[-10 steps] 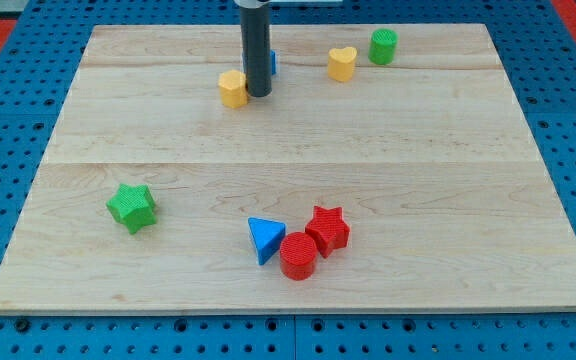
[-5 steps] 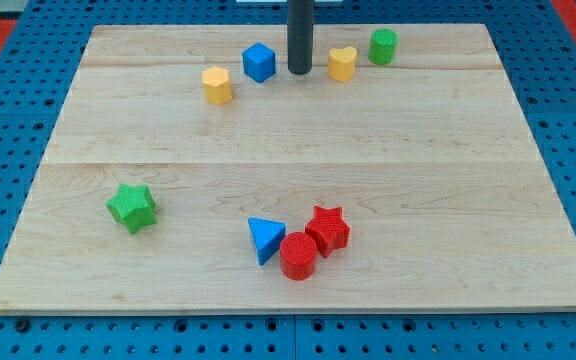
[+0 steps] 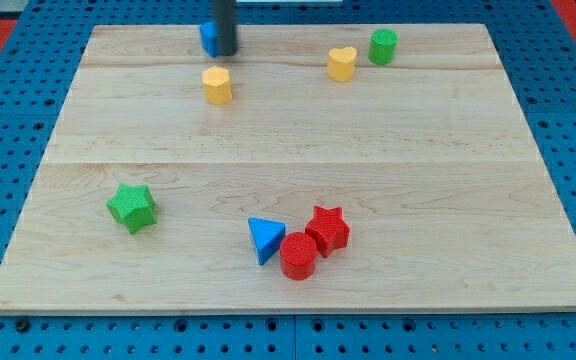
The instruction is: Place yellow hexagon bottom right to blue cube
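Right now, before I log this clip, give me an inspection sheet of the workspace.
Surface: wooden board, flat.
Job's things: yellow hexagon below and slightly to the view's right of blue cube, apart from it.
Clutter: yellow heart, green cylinder, green star, blue triangle, red cylinder and red star clustered.
Grippers: none; my tip against the cube's right side, partly hiding it.
Cables: nothing seen.
Surroundings: blue pegboard, red patches at top corners.

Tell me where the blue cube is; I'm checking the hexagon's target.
The blue cube sits near the view's top edge, left of centre, partly hidden behind my tip, just up-left of the yellow hexagon.
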